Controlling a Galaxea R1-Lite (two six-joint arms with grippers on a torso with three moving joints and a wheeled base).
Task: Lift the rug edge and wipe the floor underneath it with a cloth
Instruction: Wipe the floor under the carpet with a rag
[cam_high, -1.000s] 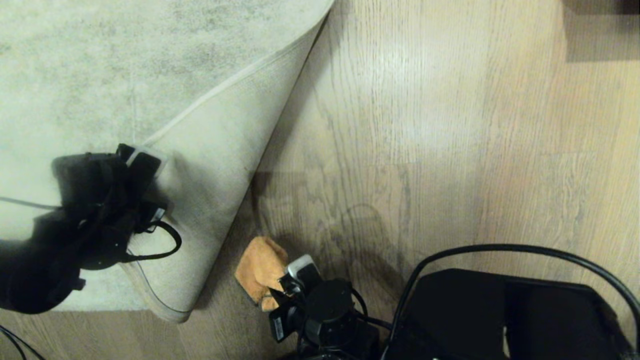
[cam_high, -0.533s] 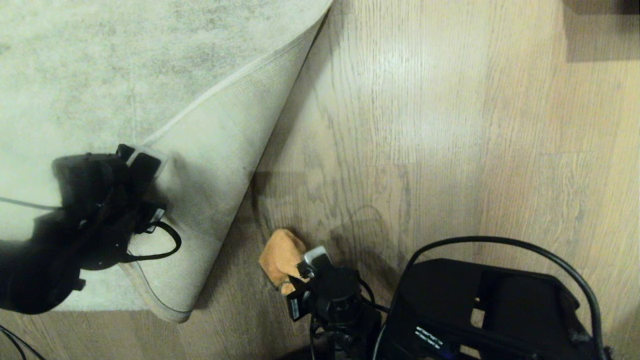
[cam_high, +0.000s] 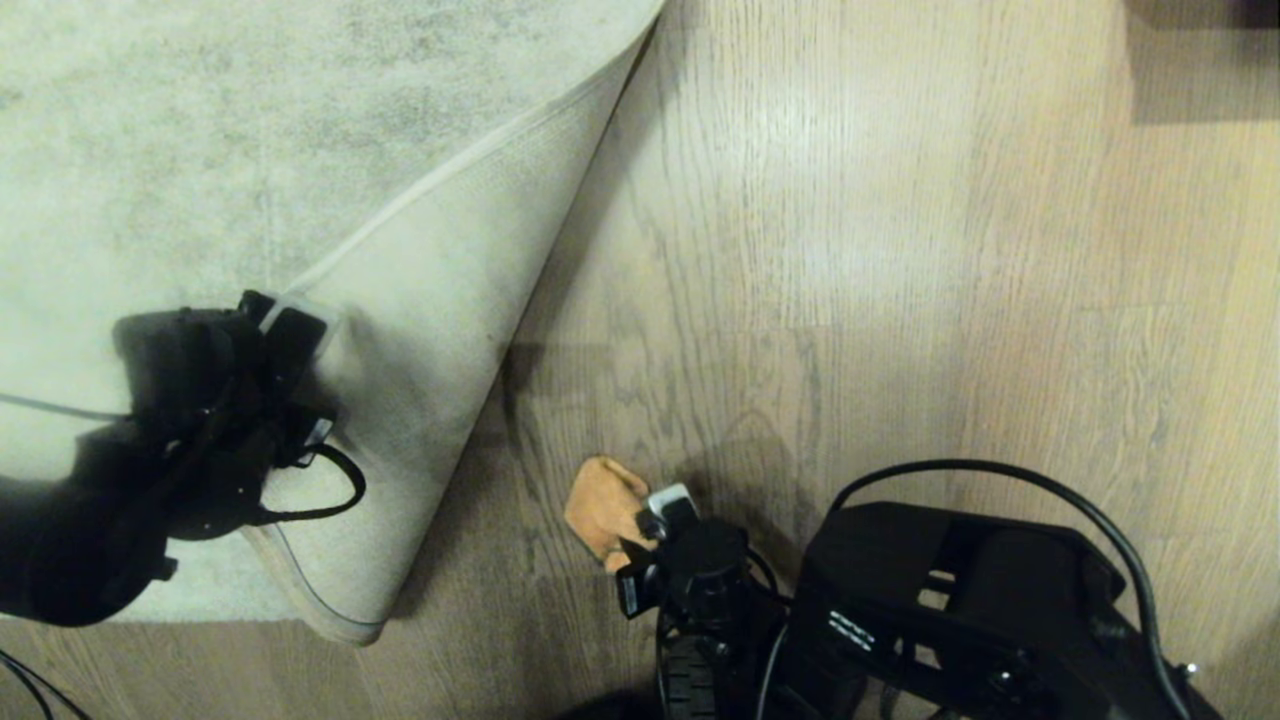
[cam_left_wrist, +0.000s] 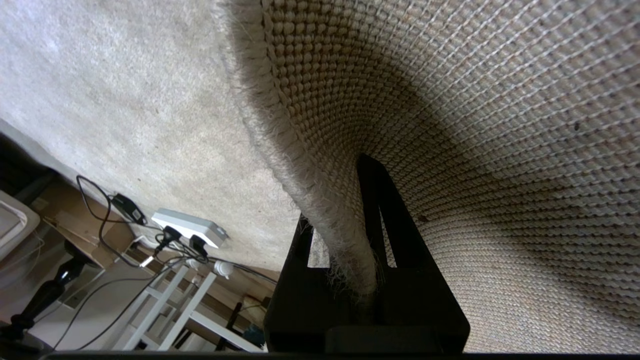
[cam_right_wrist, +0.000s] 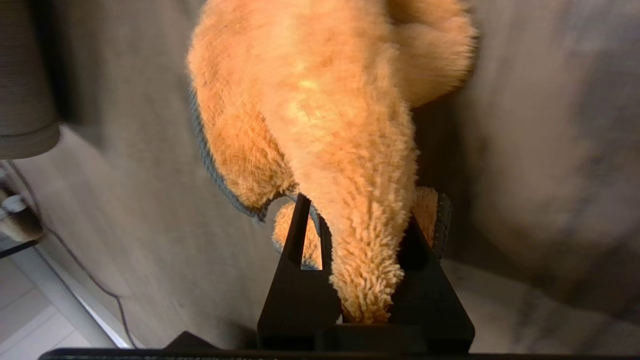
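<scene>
1. The left gripper (cam_left_wrist: 367, 260) is clamped nearly shut on the rug edge (cam_left_wrist: 300, 165), the bound border of the pale grey-beige mottled short-pile rug, holding its corner folded back so the cream woven backing (cam_high: 440, 330) faces up. The pinch covers only a narrow strip of border; if the stiff rug's weight drags it out, the flap could drop onto the bared boards.
2. The right gripper (cam_right_wrist: 360, 265) is closed tight on a bunch of the small fuzzy orange-tan cloth (cam_right_wrist: 320, 115), which spreads ahead of its fingertips against the light brown wood-grain plank floor (cam_high: 900, 300).
3. The cloth lies beside the fold, not beneath it. Wiping only here could miss the strip nearest the crease.
4. Pushing further toward the fold could snag the loose cloth against the rug's underside and bunch it.
</scene>
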